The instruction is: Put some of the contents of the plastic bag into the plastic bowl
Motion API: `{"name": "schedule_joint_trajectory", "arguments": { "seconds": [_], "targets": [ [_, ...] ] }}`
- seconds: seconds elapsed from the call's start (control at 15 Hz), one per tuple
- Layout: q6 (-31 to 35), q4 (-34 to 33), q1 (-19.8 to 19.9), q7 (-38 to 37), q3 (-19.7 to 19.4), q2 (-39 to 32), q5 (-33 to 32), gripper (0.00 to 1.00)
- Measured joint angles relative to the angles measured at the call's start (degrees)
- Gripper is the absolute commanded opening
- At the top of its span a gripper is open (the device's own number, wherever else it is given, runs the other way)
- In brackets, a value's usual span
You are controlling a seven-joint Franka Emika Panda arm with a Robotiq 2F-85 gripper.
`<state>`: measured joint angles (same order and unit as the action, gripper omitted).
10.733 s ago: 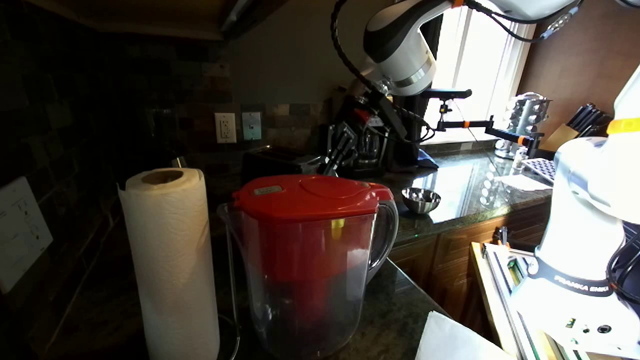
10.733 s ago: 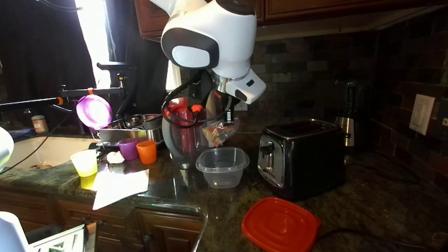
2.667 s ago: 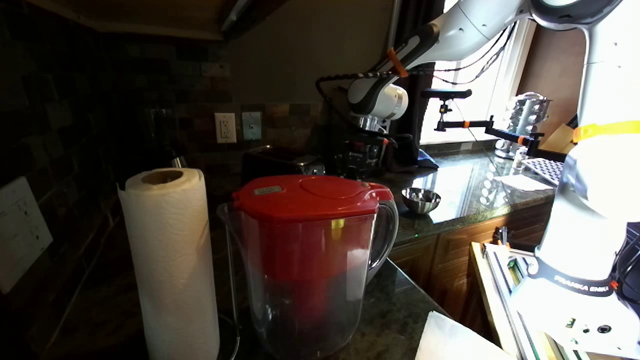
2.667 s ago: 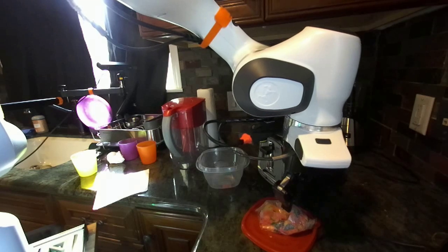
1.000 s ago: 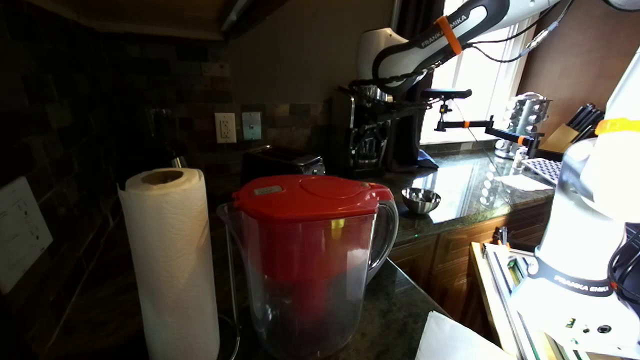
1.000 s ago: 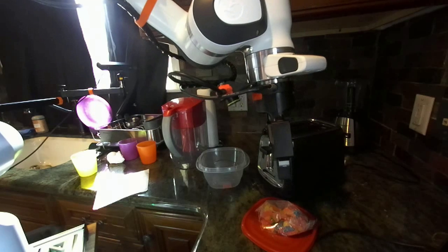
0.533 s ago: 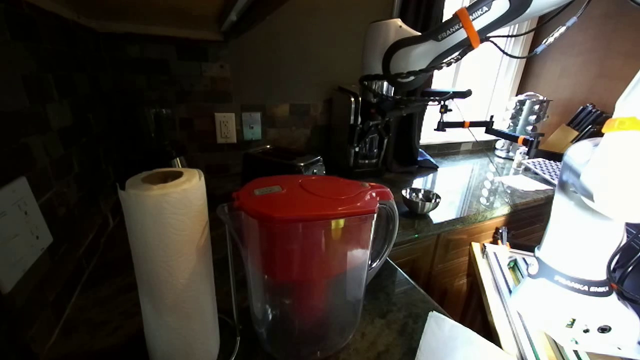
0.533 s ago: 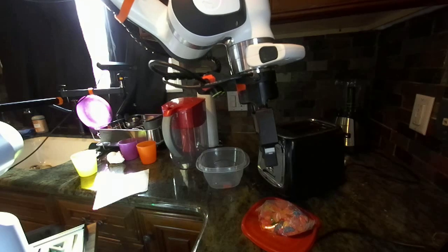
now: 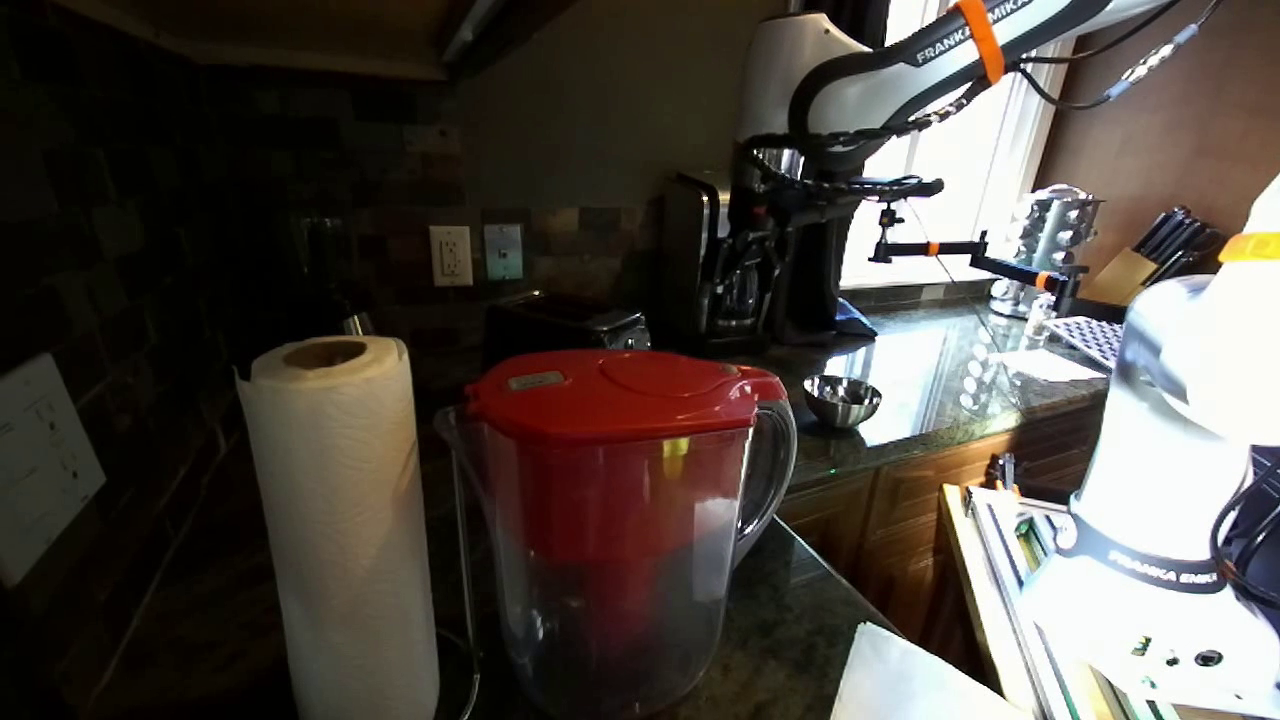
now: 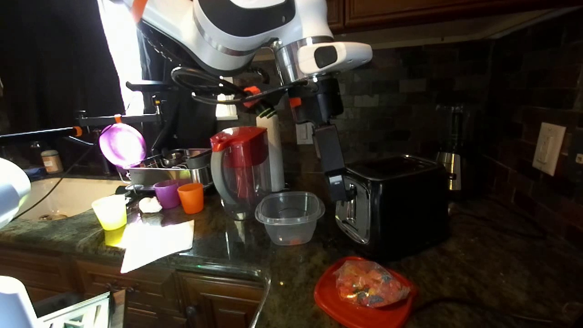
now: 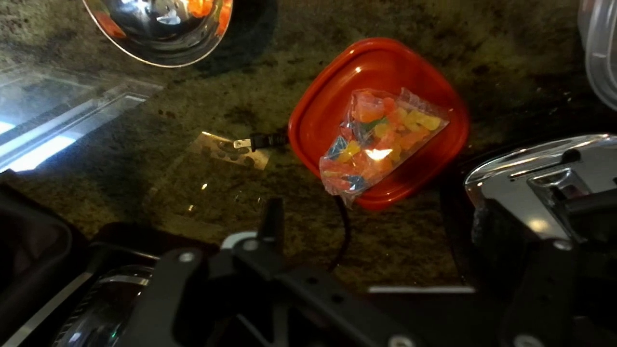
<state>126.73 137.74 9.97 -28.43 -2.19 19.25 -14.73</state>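
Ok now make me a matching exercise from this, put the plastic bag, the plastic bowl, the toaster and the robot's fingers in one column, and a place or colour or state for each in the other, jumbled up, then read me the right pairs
Column one
1. Plastic bag
2. Plastic bowl
3. Toaster
4. Fingers

Column two
A. Black with a shiny front
B. Lying on the red lid
C. Spread apart, gripping nothing
D. Clear and uncovered, standing on the counter

Right pairs: 1-B, 2-D, 3-A, 4-C.
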Motion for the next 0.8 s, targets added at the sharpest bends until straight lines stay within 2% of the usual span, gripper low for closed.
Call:
{"name": "schedule_joint_trajectory", "arguments": {
  "seconds": [0.27,0.8],
  "targets": [
    [2.21,1.81,0.22,-0.23,0.94,2.27,0.0,1.0],
    [2.34,2.45,0.28,-0.26,1.08,3.11,0.0,1.0]
  ]
}}
